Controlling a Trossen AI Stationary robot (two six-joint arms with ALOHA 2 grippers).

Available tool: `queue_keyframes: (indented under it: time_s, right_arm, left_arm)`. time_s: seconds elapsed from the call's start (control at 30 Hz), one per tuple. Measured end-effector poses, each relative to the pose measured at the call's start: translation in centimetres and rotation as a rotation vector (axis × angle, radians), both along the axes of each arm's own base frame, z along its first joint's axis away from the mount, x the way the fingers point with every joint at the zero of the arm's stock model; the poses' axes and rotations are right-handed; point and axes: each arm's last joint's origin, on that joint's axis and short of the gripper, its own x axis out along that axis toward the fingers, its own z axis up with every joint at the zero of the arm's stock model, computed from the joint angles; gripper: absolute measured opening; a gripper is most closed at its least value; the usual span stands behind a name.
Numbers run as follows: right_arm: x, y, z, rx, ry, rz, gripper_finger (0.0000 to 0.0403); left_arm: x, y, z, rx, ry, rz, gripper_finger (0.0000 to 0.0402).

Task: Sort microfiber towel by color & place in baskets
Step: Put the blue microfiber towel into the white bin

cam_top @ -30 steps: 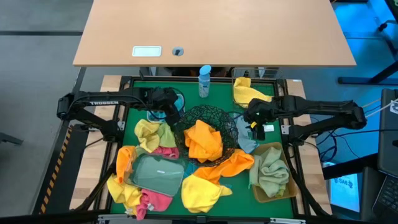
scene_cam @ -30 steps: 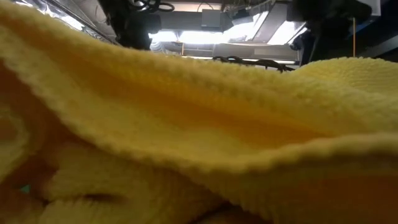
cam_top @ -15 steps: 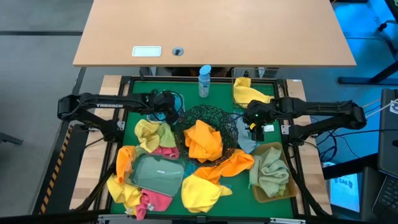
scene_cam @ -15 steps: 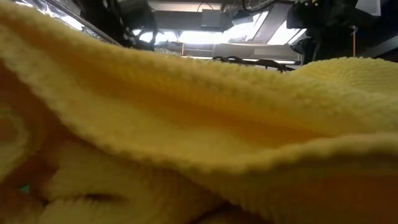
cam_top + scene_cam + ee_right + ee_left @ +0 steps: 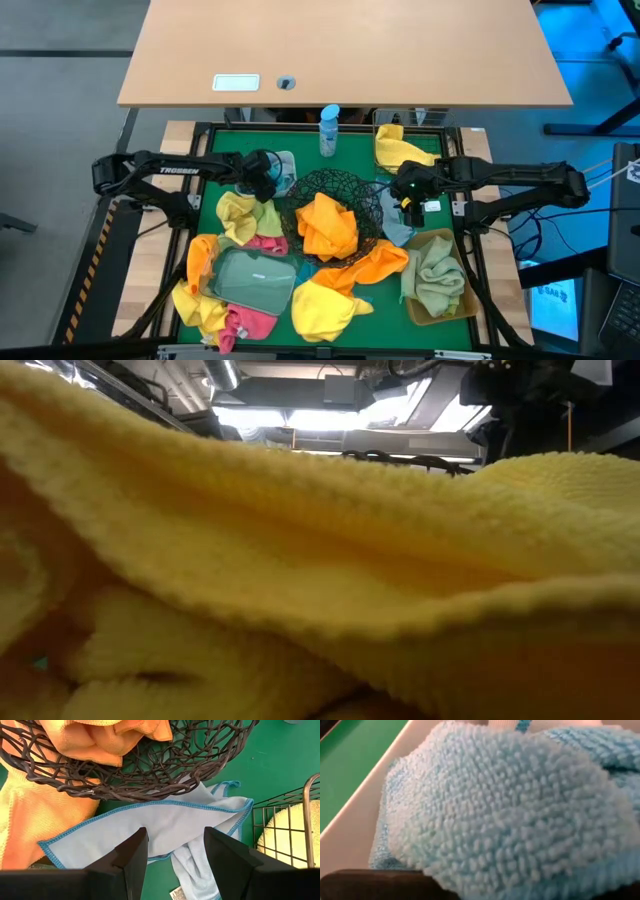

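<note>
two tools are working: the right tool (image 5: 172, 851) is hovering open over the light blue towel (image 5: 165, 822) beside the black wire bowl (image 5: 150, 765); the left tool (image 5: 262, 172) is sitting at the white tub (image 5: 350, 832), its grip impossible to tell, against a blue towel (image 5: 510, 805).

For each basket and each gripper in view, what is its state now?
Mesh bowl: holds an orange towel.
Wire basket: holds a yellow towel.
Tan bin: holds a green towel.
White tub: holds a blue towel.
Clear tray: lying on towels.
Right gripper: open, above a light-blue towel.
</note>
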Motion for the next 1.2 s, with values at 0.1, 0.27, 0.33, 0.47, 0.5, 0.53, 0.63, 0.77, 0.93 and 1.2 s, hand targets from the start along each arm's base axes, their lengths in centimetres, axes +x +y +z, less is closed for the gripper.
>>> queue_keyframes:
  time_s: [0.1,0.27,0.33,0.47,0.5,0.53,0.63,0.77,0.93,1.2]
  right_arm:
    - [0.0,0.0,0.0,0.0,-0.002,0.0,0.0193]
    - [0.0,0.0,0.0,0.0,-0.001,0.0,0.0193]
    - [0.0,0.0,0.0,0.0,-0.001,0.0,0.0193]
    - [0.0,0.0,0.0,0.0,-0.001,0.0,0.0193]
    - [0.0,0.0,0.0,0.0,-0.001,0.0,0.0193]
    - [0.0,0.0,0.0,0.0,-0.001,0.0,0.0193]
    - [0.0,0.0,0.0,0.0,-0.001,0.0,0.0193]
    - [0.0,0.0,0.0,0.0,-0.001,0.0,0.0193]
    - [0.0,0.0,0.0,0.0,-0.001,0.0,0.0193]
    - [0.0,0.0,0.0,0.0,-0.001,0.0,0.0193]
  left_arm:
    - [0.0,0.1,0.0,0.0,-0.006,0.002,0.0124]
    - [0.2,0.1,0.2,-0.023,-0.025,-0.01,0.0124]
    - [0.5,0.1,0.6,-0.038,-0.047,-0.021,0.0124]
    - [1.0,0.3,1.8,-0.053,-0.063,-0.03,0.0124]
    - [1.1,0.4,2.2,-0.059,-0.059,-0.032,0.0124]
    - [1.2,0.4,2.7,-0.069,-0.047,-0.032,0.0124]
    - [1.3,0.3,4.1,-0.1,-0.004,-0.03,0.0124]
    - [1.5,0.1,5.8,-0.12,0.032,-0.031,0.0124]
    - [1.6,-0.4,6.2,-0.129,0.043,-0.047,0.0124]
    - [1.6,-0.6,6.2,-0.173,0.036,-0.068,0.0124]
